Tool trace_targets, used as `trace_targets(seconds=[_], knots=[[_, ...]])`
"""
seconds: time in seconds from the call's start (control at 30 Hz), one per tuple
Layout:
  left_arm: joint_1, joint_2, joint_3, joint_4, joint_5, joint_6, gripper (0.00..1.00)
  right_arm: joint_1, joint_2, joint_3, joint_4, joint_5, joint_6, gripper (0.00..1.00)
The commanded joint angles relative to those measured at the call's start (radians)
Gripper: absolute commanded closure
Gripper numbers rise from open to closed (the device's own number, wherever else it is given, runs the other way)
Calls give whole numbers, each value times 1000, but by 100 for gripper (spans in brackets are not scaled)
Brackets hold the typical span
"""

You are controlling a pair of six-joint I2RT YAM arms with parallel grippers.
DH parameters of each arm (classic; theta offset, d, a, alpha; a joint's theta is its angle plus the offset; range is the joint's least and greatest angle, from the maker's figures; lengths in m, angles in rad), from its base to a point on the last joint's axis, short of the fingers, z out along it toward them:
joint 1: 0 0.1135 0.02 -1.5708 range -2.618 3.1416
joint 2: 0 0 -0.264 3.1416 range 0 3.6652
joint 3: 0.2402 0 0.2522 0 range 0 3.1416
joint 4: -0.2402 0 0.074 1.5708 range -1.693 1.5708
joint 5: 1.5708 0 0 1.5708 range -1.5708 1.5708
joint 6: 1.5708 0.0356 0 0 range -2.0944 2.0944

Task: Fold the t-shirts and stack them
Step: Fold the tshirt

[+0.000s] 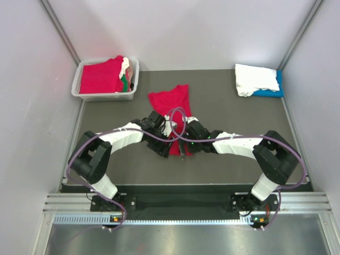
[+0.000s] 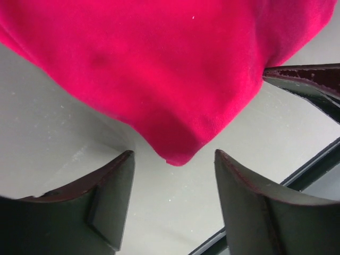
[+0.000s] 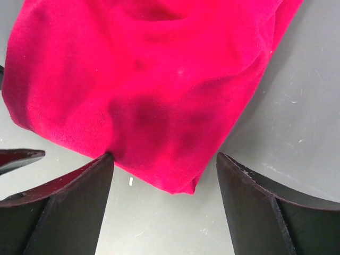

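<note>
left claw [image 2: 172,155] open, jaws either side of the red t-shirt [image 1: 170,98]'s near corner, not pinching; right claw [image 3: 164,156] open too, straddling the neighbouring edge (paired for a two-corner lift, i judge); shirt lies mid table [image 1: 228,122]; count: one red spread, one white t-shirt [image 1: 256,78] on one blue t-shirt [image 1: 270,93], one tub [image 1: 106,97] holding red cloth [image 1: 101,77].

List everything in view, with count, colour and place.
red t-shirt: one, red, mid-table
tub: one, pale translucent, far left
cloth in tub: count unclear, mostly red
white t-shirt: one, white, folded, far right
blue t-shirt: one, blue, under the white
table: one, dark grey, under everything
left arm, right arm: white and black, from near edge
left tool: one, black, open at a red shirt corner
right tool: one, black, open around the red shirt's edge
</note>
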Motion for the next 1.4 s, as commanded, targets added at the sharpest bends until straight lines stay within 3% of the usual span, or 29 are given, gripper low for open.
trace_targets(seconds=[0.0,0.47,0.53,0.57,0.63,0.67,0.87,0.93,0.97,1.07,1.37], knots=[[-11,24,17,29,15,-3,38,5,13,-22,-8,-35,25,23],[-16,59,95,2,13,14,45,7,30,-14,-18,-47,14,25],[-17,62,102,0,19,16,56,7,28,-15,-18,-47,14,26],[-17,64,103,0,19,16,68,8,25,-17,-16,-47,13,28],[-17,68,105,-5,29,17,85,7,24,-19,-18,-47,14,31],[-17,70,106,-6,26,16,100,5,27,-17,-19,-49,13,34],[-16,56,97,-15,29,23,100,7,30,-12,-25,-50,11,43],[-17,51,101,-29,29,35,100,7,28,-11,-30,-49,10,58],[-17,50,106,-38,29,40,100,7,24,-11,-31,-50,11,73],[-16,38,129,-101,59,74,100,8,-1,-20,-48,-46,8,100],[-14,-68,217,-385,205,212,100,47,-172,-65,-175,-6,-12,100]])
